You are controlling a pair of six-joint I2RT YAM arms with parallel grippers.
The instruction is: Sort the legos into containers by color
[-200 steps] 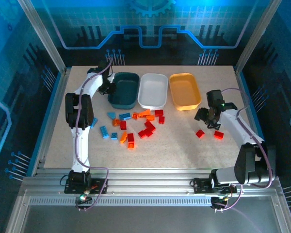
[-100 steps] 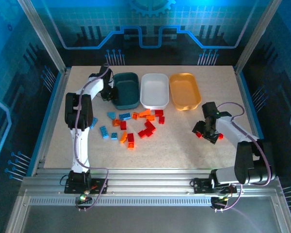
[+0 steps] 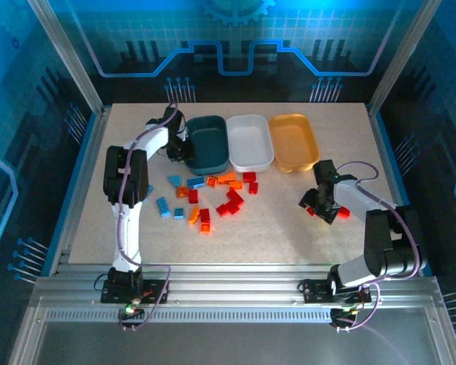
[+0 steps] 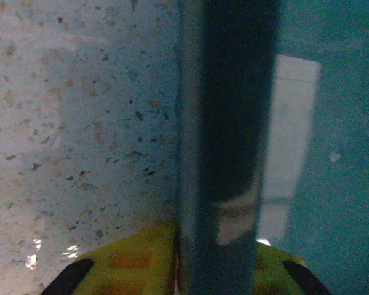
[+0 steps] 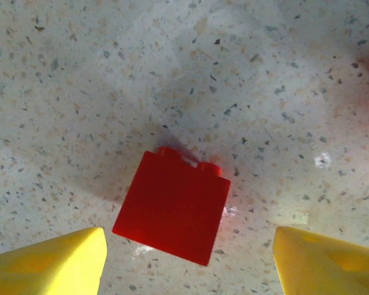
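Barely begun, judging from the table. Across its far side, close side by side in a row, the dark teal tub, the white tub and the yellow-orange tub. No brick to be seen inside the white or the yellow-orange one, and the teal interior too dark to vouch for. Left to do, on that reading: practically everything. At the teal tub's left wall, the left gripper, seemingly clamped on it. From the left wrist, that wall straight up between the yellow fingers, apparently pressed against on both sides. Low over the table right of centre, the right gripper, spread wide around one red brick lying flat on the surface, clear of both fingertips. Just beside that, to the right, a second red brick. In front of the tubs, the main heap of legos, loose on the table with colours mixed. Counting now: three tubs, two grippers, roughly twenty bricks. Of those, about five light blue, mostly toward the left of the heap, about six orange, and about nine red including the two outliers on the right. Approximate only, given the overlap and the small size from above.
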